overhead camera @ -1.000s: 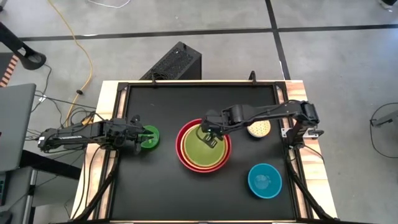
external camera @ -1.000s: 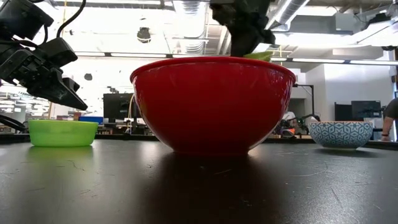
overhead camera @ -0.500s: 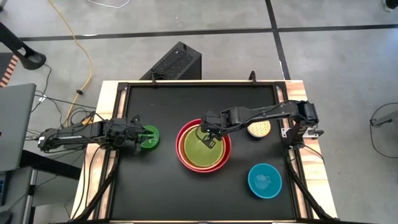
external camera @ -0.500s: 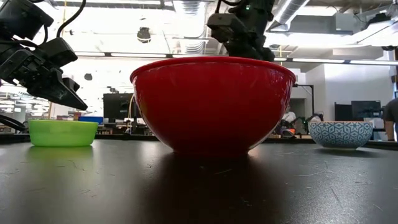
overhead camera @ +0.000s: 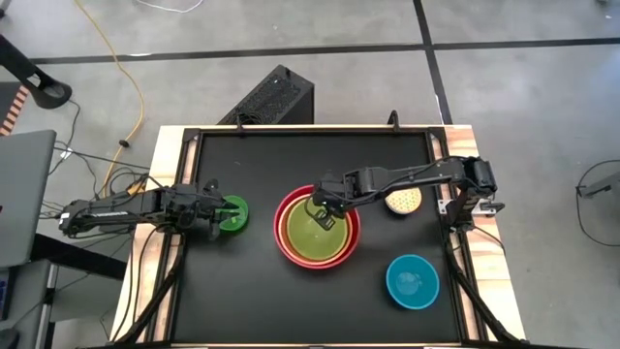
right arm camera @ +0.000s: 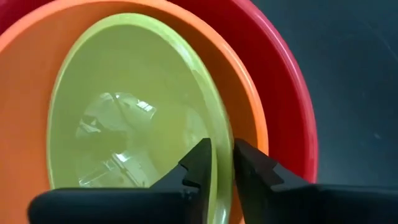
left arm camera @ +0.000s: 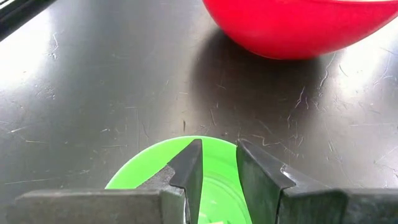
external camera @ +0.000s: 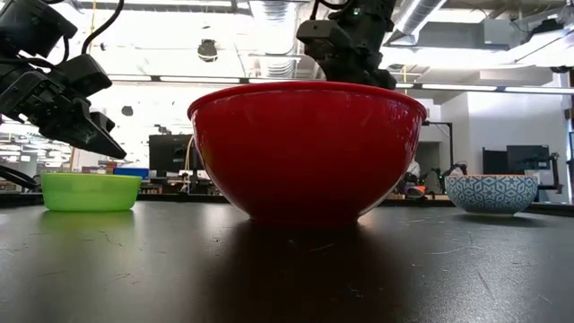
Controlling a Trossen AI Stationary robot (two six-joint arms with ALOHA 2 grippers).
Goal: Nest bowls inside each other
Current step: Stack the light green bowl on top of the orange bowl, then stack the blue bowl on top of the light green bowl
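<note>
The red-pink bowl (overhead camera: 279, 231) stands mid-table with the orange bowl (right arm camera: 31, 93) nested in it. The lime green bowl (overhead camera: 315, 237) sits inside the orange one. My right gripper (right arm camera: 222, 146) stands open above their far side, pointing steeply down. One finger is inside the lime bowl's rim (right arm camera: 211, 106) and the other is over the orange bowl. My left gripper (left arm camera: 219, 146) waits open just above the small bright green bowl (overhead camera: 235, 215) at the table's left. The teal blue bowl (overhead camera: 413, 280) rests near right, the speckled pale yellow one (overhead camera: 402, 202) at the right. My right gripper has the lime green bowl's far rim (right arm camera: 219, 124) between its parted fingers, coming from above. I cannot tell whether either finger touches the rim. The bowl rests in the orange bowl on its own.
The black table top (overhead camera: 252, 291) has bare room along its near and far sides. Its raised frame (overhead camera: 291, 129) bounds it. In the low view the red bowl (external camera: 305, 148) hides the bowls inside it and my right gripper's fingertips.
My right gripper has gone down a little over the nested bowls with the lime green bowl. An edge of the bowl stood above the red bowl's rim a second ago. It now sits down inside, below that rim. My left arm has kept still.
</note>
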